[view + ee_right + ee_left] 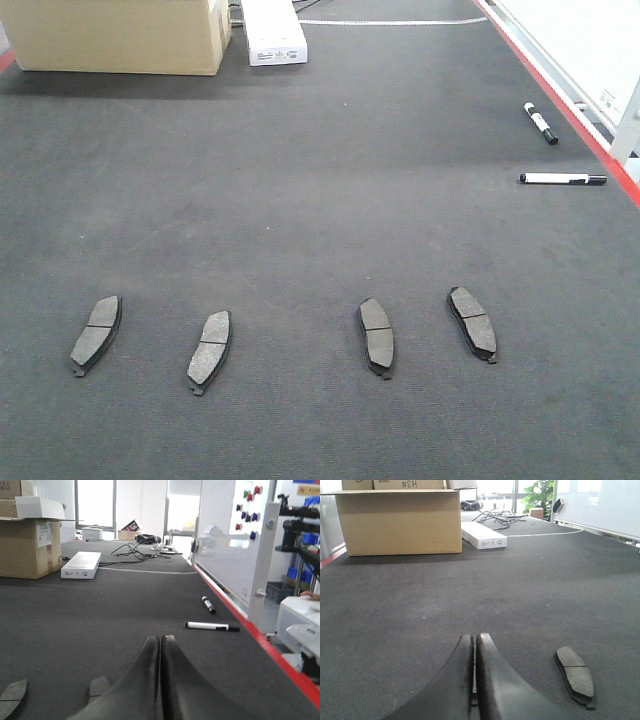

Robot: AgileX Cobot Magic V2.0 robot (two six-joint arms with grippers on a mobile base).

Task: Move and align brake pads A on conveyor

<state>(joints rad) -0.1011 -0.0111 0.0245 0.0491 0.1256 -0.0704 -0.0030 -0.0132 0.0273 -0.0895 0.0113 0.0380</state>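
Left gripper point(474, 639): jaws clenched together, nothing between them, low over the conveyor point(300, 200). Right gripper point(161, 639): likewise clenched and empty.

Readable writing: "#H3" printed on a carton stacked atop the cardboard box point(400, 522), seen from the left wrist. The box's side label and the print on the white carton point(272, 32) are too small to read.

Taking the cardboard box as landmark: the white carton lies just beside it, to its right. The four brake pads A point(97, 333) point(210, 349) point(377, 337) point(472, 322) lie well apart from it, in a loose row along the near part of the belt, each separate, the left two tilted one way and the right two the other. Two markers point(562, 179) point(541, 123) lie far across from the box near the red frame edge point(590, 140).

Surface: dark grey felt-like belt. A whiteboard point(220, 540) with coloured magnets borders the belt; cables point(132, 550) lie beyond the box.
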